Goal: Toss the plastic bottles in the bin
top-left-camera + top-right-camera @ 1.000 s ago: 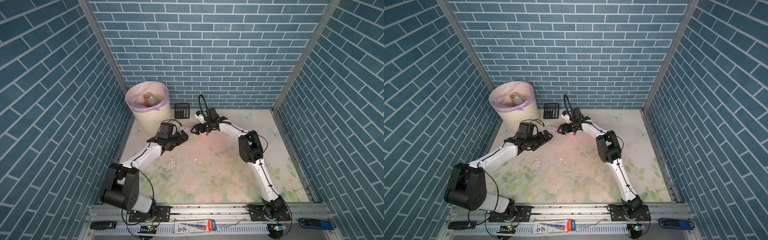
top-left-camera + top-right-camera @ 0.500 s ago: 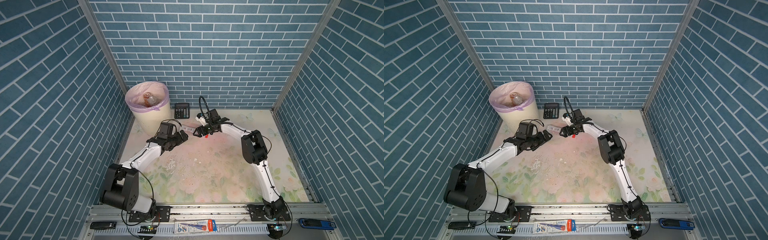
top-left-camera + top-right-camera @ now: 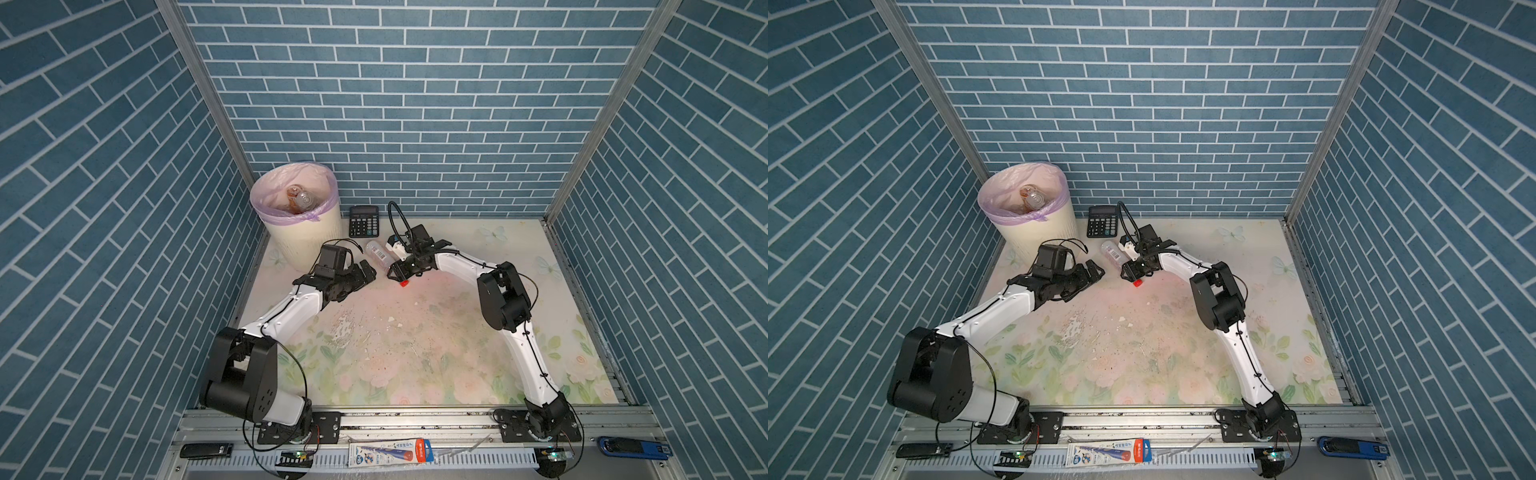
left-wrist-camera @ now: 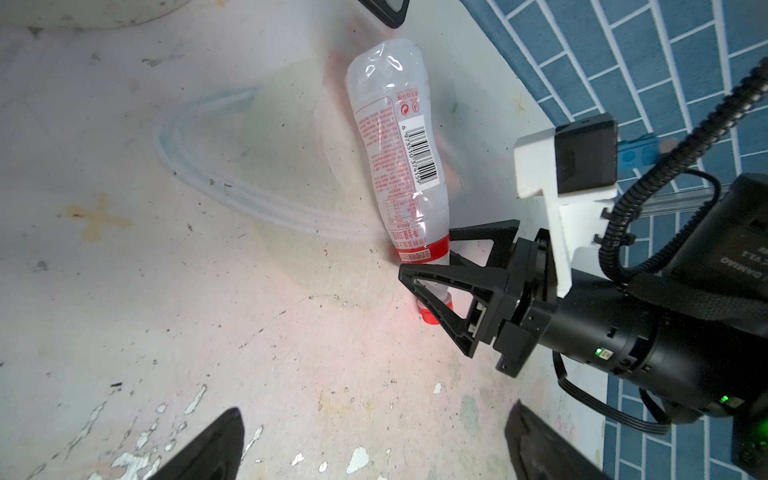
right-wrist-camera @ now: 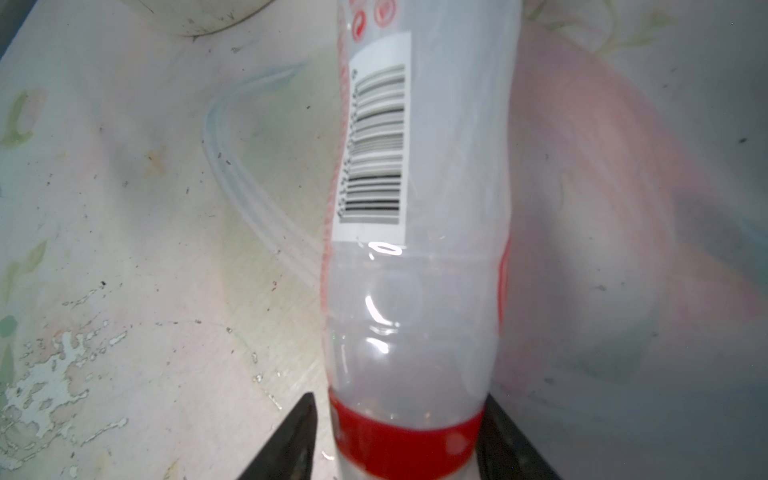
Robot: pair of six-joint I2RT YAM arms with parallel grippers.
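Note:
A clear plastic bottle (image 3: 377, 254) (image 3: 1111, 251) with a red-printed label and a red cap (image 3: 403, 284) lies on the table near the back. My right gripper (image 3: 397, 272) (image 3: 1129, 272) is closing around its neck end, a finger on each side of the red band (image 5: 407, 440) in the right wrist view. My left gripper (image 3: 368, 271) (image 4: 374, 415) stands open just left of the bottle (image 4: 395, 158), holding nothing. The cream bin (image 3: 299, 239) with a lilac liner stands in the back left corner. Two bottles (image 3: 301, 199) lie inside it.
A black calculator (image 3: 363, 220) lies against the back wall between the bin and the right arm. Blue brick walls close in the table on three sides. A pen pack (image 3: 390, 453) lies on the front rail.
The right gripper's jaws have closed partway from wide open around the bottle's neck end. The left arm has not moved.

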